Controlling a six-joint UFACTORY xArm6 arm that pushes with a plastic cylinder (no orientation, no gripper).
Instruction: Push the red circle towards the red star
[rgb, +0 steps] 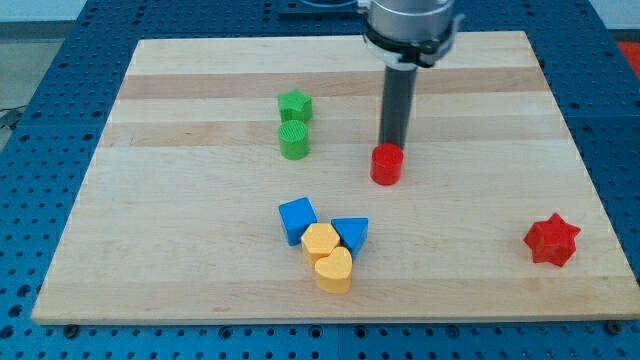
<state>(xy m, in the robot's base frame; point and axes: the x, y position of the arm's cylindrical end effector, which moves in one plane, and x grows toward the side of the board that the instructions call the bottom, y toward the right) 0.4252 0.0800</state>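
Eight blocks dot the pale wooden bench (180, 200): two green (294, 104), two blue (297, 219), two yellow (321, 241), then the red circle (387, 165) mid-board and red star (552, 240) far right. The upright rod's tip (391, 145) sits just behind the circle; no gripper shows.

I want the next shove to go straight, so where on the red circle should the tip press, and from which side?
Press the red circle on its upper-left side wall, the side facing away from the red star, which lies toward the view's lower right. The circle is a short upright cylinder, so an off-centre contact would likely let it slip aside. My tip sits just behind it, probably needing a small shift to the view's left first.
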